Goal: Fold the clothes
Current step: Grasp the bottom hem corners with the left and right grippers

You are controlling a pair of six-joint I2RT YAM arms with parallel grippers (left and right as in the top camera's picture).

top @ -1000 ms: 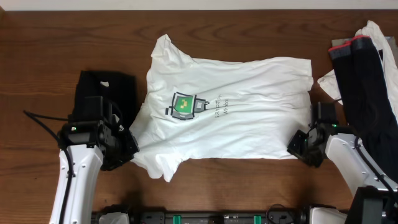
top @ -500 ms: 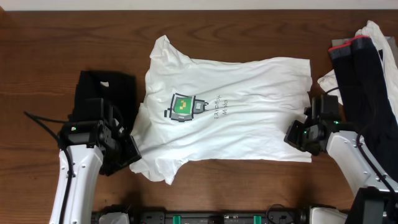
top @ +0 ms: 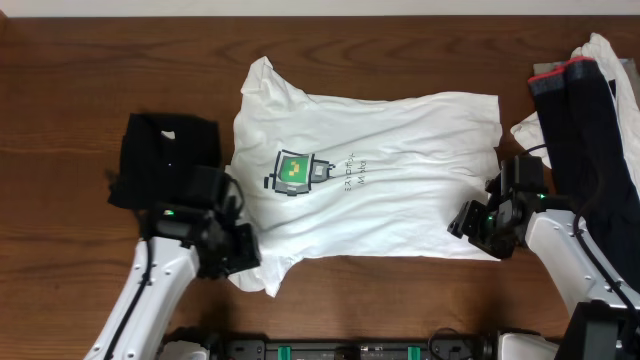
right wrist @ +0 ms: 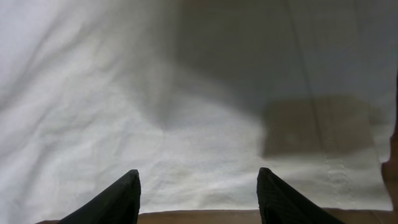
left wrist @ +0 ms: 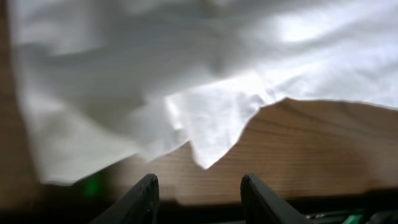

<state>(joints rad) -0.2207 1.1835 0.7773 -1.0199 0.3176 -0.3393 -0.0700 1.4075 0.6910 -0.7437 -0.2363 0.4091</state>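
shirt text unreadable, clothes pile cropped right

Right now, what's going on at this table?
Two robot arms are working on a white T-shirt spread flat, print up, on the wooden table. The left tool is open at the shirt's near sleeve, and the right tool is open over the hem at the other end. Neither is gripping cloth. A black garment lies on the left, and a pile of black and white clothes sits at the right edge.
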